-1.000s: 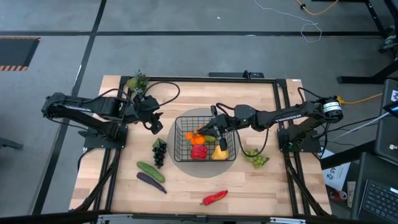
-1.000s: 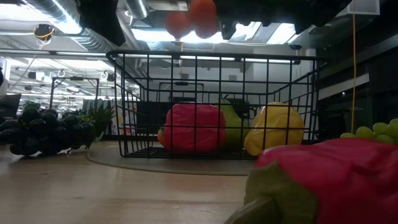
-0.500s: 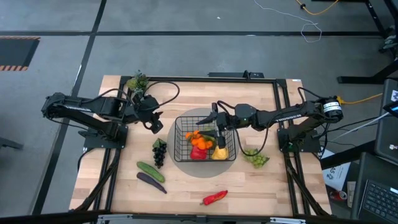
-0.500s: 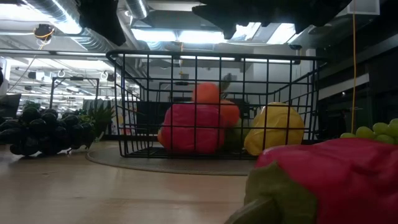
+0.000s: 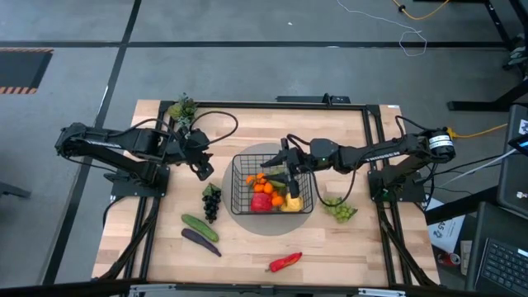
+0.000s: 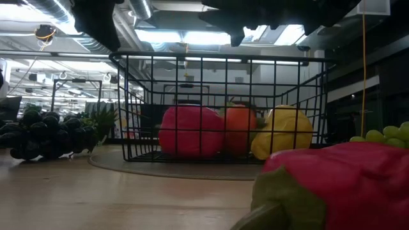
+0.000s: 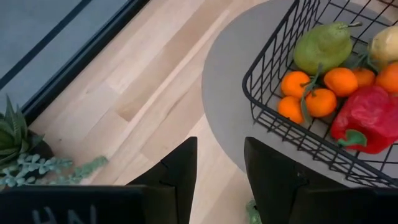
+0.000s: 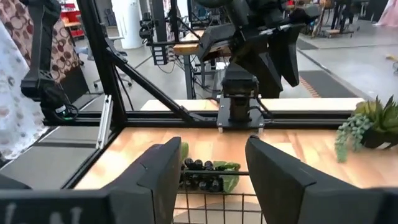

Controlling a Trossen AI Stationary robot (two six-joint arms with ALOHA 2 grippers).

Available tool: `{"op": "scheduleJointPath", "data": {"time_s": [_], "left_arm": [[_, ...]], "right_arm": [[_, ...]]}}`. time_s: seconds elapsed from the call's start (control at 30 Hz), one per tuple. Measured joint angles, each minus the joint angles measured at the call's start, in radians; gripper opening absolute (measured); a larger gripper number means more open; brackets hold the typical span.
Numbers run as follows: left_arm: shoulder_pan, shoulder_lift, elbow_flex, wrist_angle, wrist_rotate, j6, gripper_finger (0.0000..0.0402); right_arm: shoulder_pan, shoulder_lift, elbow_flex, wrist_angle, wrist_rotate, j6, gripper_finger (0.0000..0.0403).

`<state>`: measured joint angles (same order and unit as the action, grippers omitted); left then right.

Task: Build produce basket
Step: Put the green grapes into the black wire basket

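Two grippers, left [image 5: 202, 167] and right [image 5: 289, 172], fingers apart, empty; wire-mesh basket [image 5: 239, 188] holds glossy oranges [image 5: 261, 179].

The right gripper [image 5: 290, 167] hangs near the table's centre, fingers spread and empty. The left gripper [image 5: 201, 162] waits left of centre, fingers apart.

Black wire-mesh basket [image 5: 272, 191] upright on grey round mat, table centre. Inside: green pear [image 7: 322, 46], cluster of oranges [image 7: 317, 96] on green stem, red pepper [image 7: 368, 119], yellow pepper [image 6: 283, 132] at one side. Outside basket: dark grapes [image 5: 212, 201] just beside its left wall; cucumber [image 5: 200, 227] and purple eggplant [image 5: 200, 242] side by side nearer front edge; green grapes [image 5: 340, 210] right of basket; long red item [image 5: 285, 261], possibly chilli, near front edge.
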<state>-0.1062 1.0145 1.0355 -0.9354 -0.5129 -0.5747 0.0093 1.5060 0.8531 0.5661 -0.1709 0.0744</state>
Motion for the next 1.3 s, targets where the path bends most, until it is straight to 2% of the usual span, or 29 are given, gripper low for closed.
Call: {"op": "scheduleJointPath", "data": {"time_s": [0.1, 0.2, 0.3, 0.4, 0.6, 0.7, 0.83, 1.0, 1.17, 1.3], "left_arm": [[0.0, 0.0, 0.0, 0.0, 0.0, -0.001, 0.0128], [0.0, 0.0, 0.0, 0.0, 0.0, -0.001, 0.0128], [0.0, 0.0, 0.0, 0.001, 0.0, -0.001, 0.0128], [0.0, 0.0, 0.0, 0.001, -0.002, -0.002, 0.0128], [0.0, 0.0, 0.0, 0.002, -0.025, -0.002, 0.0128], [0.0, 0.0, 0.0, 0.006, -0.031, -0.002, 0.0128], [0.0, 0.001, 0.0, 0.009, -0.074, -0.002, 0.0128], [0.0, 0.001, 0.0, 0.01, -0.08, -0.002, 0.0128], [0.0, 0.001, 0.0, 0.009, -0.08, -0.002, 0.0128], [0.0, 0.001, 0.0, 0.01, -0.081, -0.002, 0.0128]], "right_arm": [[-0.025, -0.043, 0.045, -0.09, -0.024, 0.003, 0.0181], [-0.053, -0.108, 0.112, -0.297, -0.023, 0.042, 0.0181], [-0.077, -0.169, 0.19, -0.59, -0.021, 0.101, 0.0181], [-0.082, -0.222, 0.255, -0.889, 0.024, 0.161, 0.0181], [-0.061, -0.289, 0.428, -1.573, 0.046, 0.463, 0.0181], [-0.021, -0.303, 0.481, -1.804, 0.062, 0.613, 0.0181], [0.059, -0.324, 0.484, -1.911, 0.137, 0.826, 0.0181], [0.159, -0.325, 0.418, -1.948, 0.211, 0.958, 0.0181], [0.23, -0.324, 0.291, -1.918, 0.211, 1.033, 0.0181], [0.264, -0.324, 0.159, -1.844, 0.141, 1.108, 0.0181]]}}
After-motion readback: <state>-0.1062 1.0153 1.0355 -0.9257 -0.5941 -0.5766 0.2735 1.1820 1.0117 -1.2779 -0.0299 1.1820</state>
